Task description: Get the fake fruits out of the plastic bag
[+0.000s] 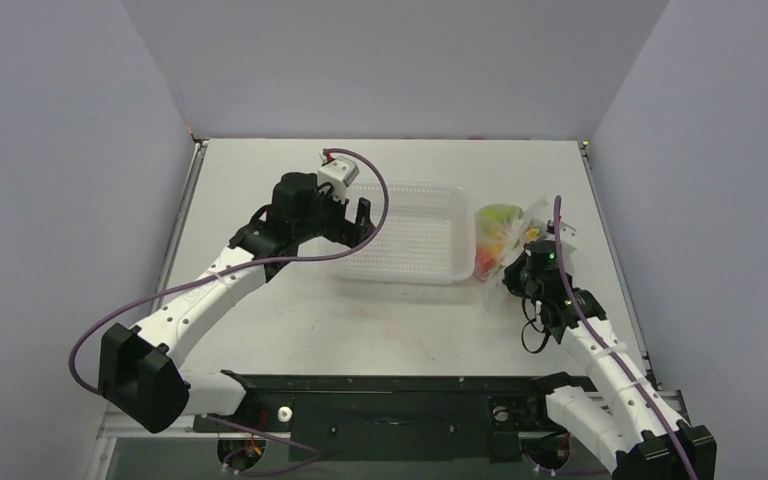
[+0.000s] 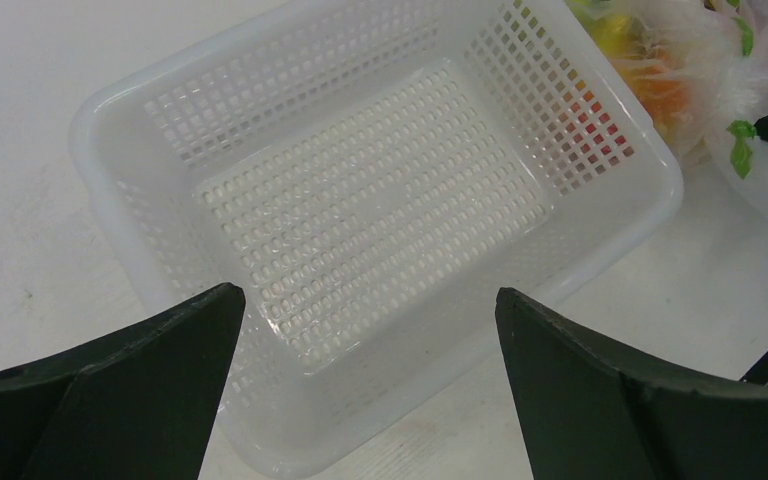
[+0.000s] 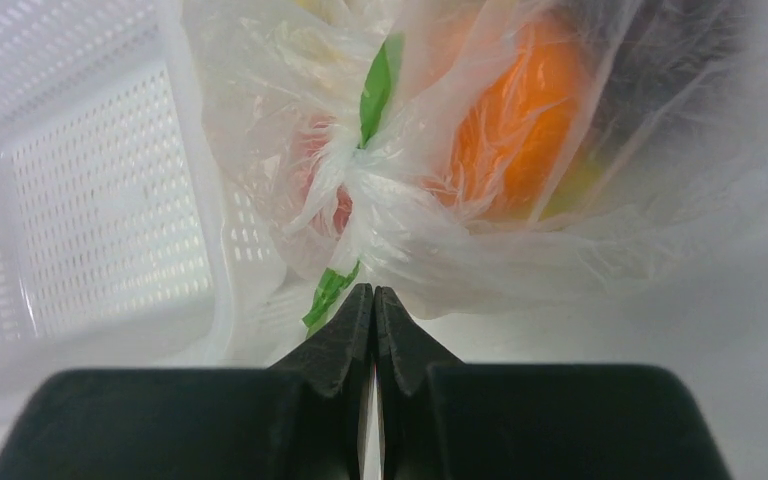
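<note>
The clear plastic bag lies on the table just right of the white basket, bunched and knotted, with green specks on its film. Through the bag I see the fake fruits: an orange, a small red fruit, and yellow and green shapes higher up. My right gripper is shut, its tips pinching the bag's film at its near lower edge; it sits at the bag's near side. My left gripper stands wide open above the basket's left end, holding nothing.
The white perforated basket sits mid-table with nothing in it; its rim touches the bag. Grey walls close in on three sides. A purple cable loops over the left arm.
</note>
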